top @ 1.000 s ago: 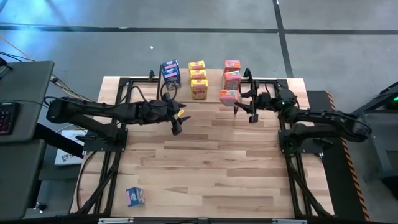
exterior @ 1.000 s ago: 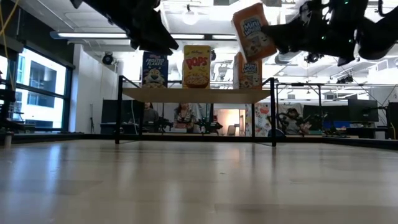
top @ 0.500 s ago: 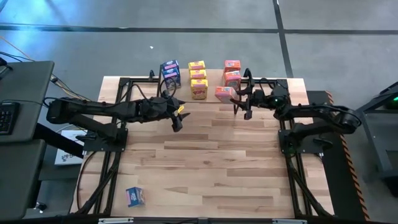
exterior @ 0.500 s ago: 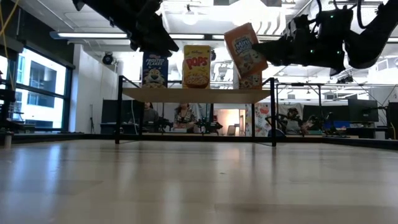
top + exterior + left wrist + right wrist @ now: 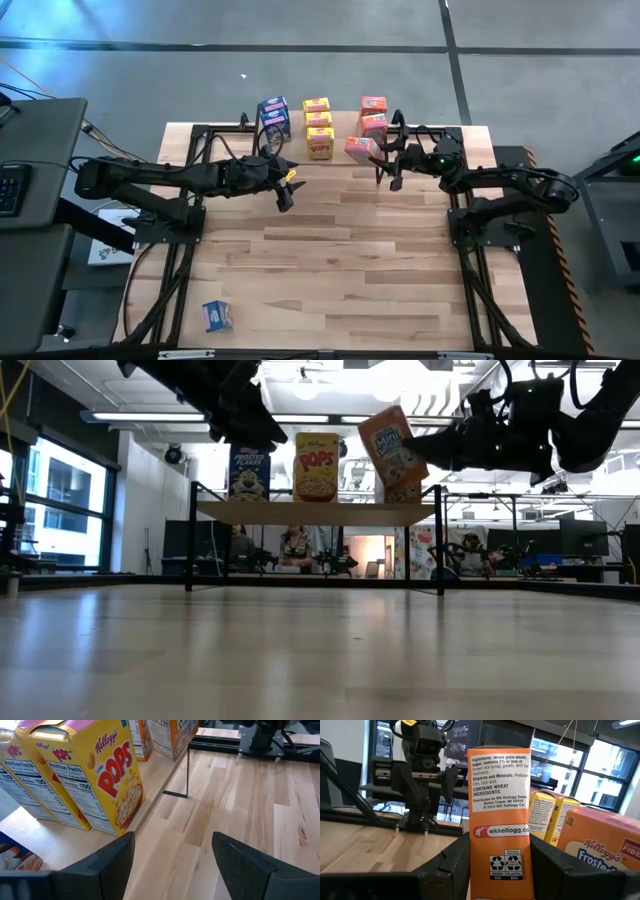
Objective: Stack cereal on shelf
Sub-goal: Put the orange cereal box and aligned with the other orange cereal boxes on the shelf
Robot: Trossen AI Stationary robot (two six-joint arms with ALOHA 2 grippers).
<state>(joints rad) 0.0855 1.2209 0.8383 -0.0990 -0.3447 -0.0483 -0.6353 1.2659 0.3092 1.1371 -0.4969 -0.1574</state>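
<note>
Down at the near corner of the table [image 5: 330, 260] on the left arm's side a lone blue cereal box [image 5: 218, 315] lies by itself, well apart from everything else, so I'd say it is one that has yet to be fetched. Further up, over the middle of the boards, the left gripper [image 5: 285, 192] hangs with its fingers spread and nothing between them; its own camera looks past them at the yellow boxes [image 5: 80, 785] lined up along the shelf [image 5: 75, 842] edge, which suggests it is simply waiting clear of the work. Across from it the right gripper [image 5: 385, 160] is clamped tight on an orange-red box [image 5: 362, 149], gripping it by its broad faces about halfway up so a narrow printed side faces back toward the gripper. From table height that box [image 5: 391, 445] is tilted and carried just above the shelf top [image 5: 320, 511], at the end where the other orange-red boxes [image 5: 373, 113] stand; held that way, I'd guess it can be tipped upright and set in front of them. At the far edge the blue boxes [image 5: 274, 115] and yellow ones sit in their own rows by colour, front faces outward, leaving the open slot for the carried one
</note>
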